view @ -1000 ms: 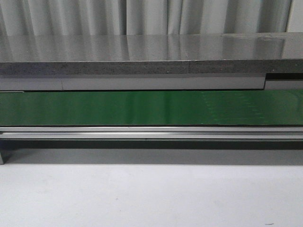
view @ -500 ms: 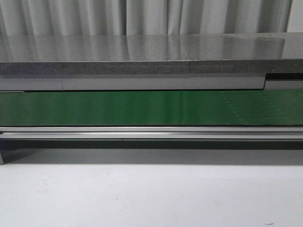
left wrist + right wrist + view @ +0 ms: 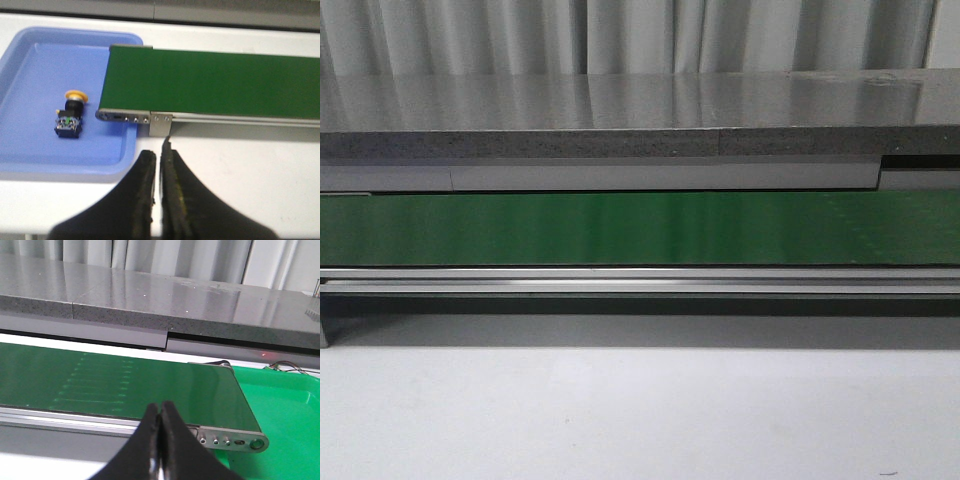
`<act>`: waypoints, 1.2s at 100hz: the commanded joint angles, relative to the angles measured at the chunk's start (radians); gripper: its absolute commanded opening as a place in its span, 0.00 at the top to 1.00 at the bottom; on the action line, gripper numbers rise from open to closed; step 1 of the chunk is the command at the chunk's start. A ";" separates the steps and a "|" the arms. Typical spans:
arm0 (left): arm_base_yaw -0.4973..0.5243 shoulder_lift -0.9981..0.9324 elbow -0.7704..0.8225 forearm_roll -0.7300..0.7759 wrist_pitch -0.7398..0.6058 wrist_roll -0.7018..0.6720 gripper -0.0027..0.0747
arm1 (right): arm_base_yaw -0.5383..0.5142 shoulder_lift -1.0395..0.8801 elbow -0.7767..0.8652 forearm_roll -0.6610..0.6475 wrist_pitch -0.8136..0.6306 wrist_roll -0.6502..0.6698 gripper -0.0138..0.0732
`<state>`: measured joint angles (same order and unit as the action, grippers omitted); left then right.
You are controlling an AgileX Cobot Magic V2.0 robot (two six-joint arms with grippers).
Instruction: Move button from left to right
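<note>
The button (image 3: 71,113), with its yellow mushroom cap and black boxy body, lies on its side in a blue tray (image 3: 30,160) by the left end of the green conveyor belt (image 3: 215,82). My left gripper (image 3: 158,155) is shut and empty over the white table, apart from the tray's near corner. My right gripper (image 3: 159,412) is shut and empty in front of the belt's right end (image 3: 150,385). The front view shows the belt (image 3: 640,228) but no button and no gripper.
A green tray (image 3: 285,420) sits beyond the belt's right end. A metal end bracket (image 3: 235,441) with screws is close to the right gripper. A grey stone-topped counter (image 3: 620,110) runs behind the belt. The white table (image 3: 640,420) lies in front.
A faint dotted pattern on the belt has drifted to the right in the front view. Nothing else has moved there.
</note>
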<state>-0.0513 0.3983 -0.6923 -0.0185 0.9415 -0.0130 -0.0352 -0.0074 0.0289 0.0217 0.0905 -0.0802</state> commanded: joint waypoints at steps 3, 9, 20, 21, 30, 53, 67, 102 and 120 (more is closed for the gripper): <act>-0.005 0.043 -0.042 -0.003 -0.005 -0.012 0.96 | 0.000 -0.018 0.001 -0.009 -0.084 0.003 0.92; -0.005 0.047 -0.042 -0.003 -0.007 -0.012 0.96 | 0.000 -0.018 0.001 -0.009 -0.084 0.003 0.92; -0.005 0.048 -0.042 -0.003 -0.011 -0.012 0.96 | 0.000 -0.018 0.001 -0.009 -0.084 0.003 0.92; -0.005 0.048 -0.042 -0.003 -0.011 -0.012 0.96 | 0.000 -0.018 0.001 -0.009 -0.084 0.003 0.92; -0.005 0.048 -0.042 -0.003 -0.011 -0.012 0.96 | 0.000 -0.018 0.001 -0.009 -0.084 0.003 0.92; -0.005 0.048 -0.042 0.019 -0.011 0.023 0.87 | 0.000 -0.018 0.001 -0.009 -0.084 0.003 0.92; -0.005 0.048 -0.042 0.019 -0.011 0.045 0.49 | 0.000 -0.018 0.001 -0.009 -0.084 0.003 0.92; -0.005 0.054 -0.044 0.053 -0.029 0.038 0.09 | 0.000 -0.018 0.001 -0.009 -0.084 0.003 0.92; -0.005 0.150 -0.091 0.175 0.020 -0.037 0.09 | 0.000 -0.018 0.001 -0.009 -0.084 0.003 0.92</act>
<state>-0.0513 0.4888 -0.7355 0.1024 1.0066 -0.0197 -0.0352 -0.0074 0.0289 0.0217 0.0905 -0.0802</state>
